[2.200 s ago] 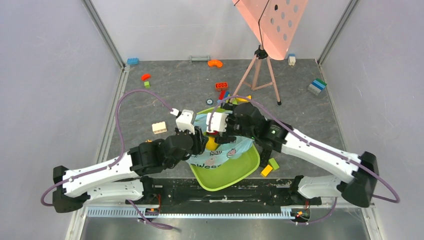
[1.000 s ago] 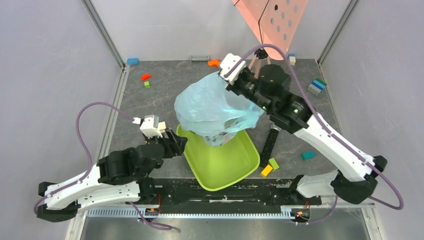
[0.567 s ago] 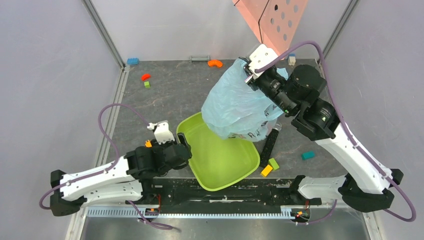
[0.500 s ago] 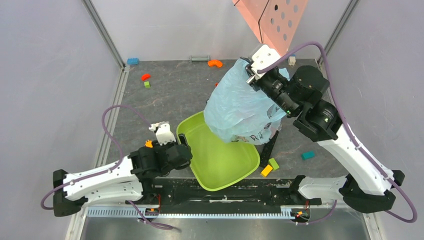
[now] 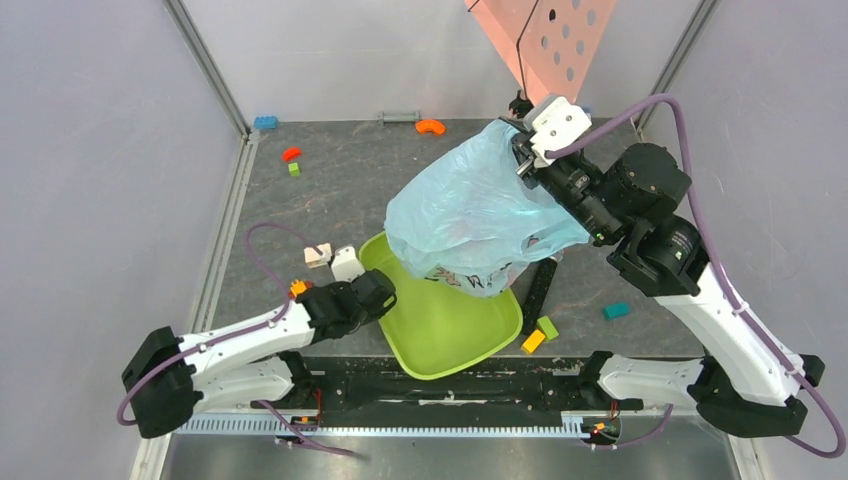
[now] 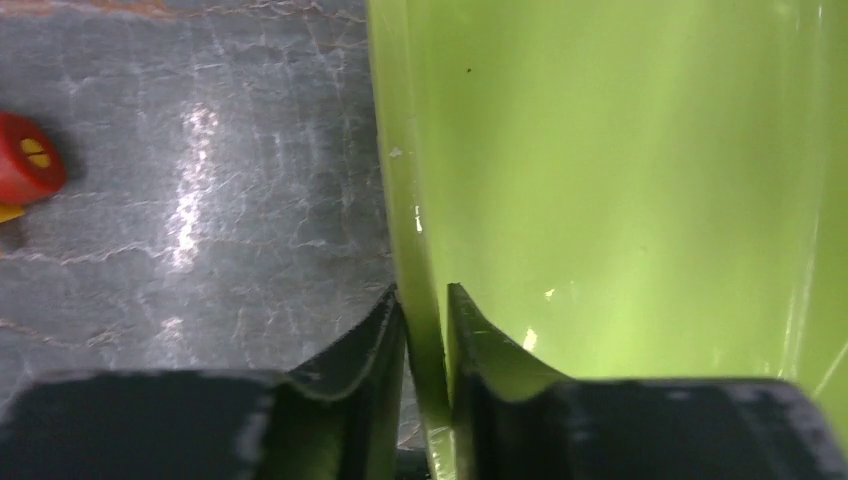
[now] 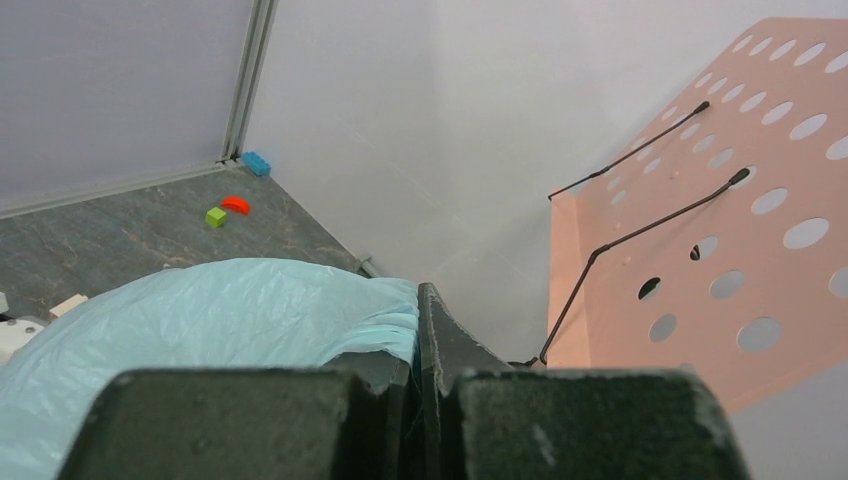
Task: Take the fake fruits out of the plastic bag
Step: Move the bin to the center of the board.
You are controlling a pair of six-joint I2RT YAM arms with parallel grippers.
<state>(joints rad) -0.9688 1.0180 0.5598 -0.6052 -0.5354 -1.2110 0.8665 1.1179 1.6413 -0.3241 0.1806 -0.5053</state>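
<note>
My right gripper is raised high and shut on a bunched edge of the light-blue plastic bag. The bag hangs billowed over the far side of the lime-green tub. In the right wrist view its crinkled film runs into the shut right gripper. My left gripper is low at the tub's left rim. In the left wrist view the left gripper pinches that thin green rim, one finger inside and one outside. The fake fruits are hidden.
A pink perforated stand on a tripod rises at the back right, close to the right wrist. A black bar, yellow and green blocks and a teal block lie right of the tub. A cream block and a small red piece lie to its left.
The left gripper moved down to the tub's left rim and closed on it. The right arm carried the bag up and rightward, and the bag now hangs over the tub.
</note>
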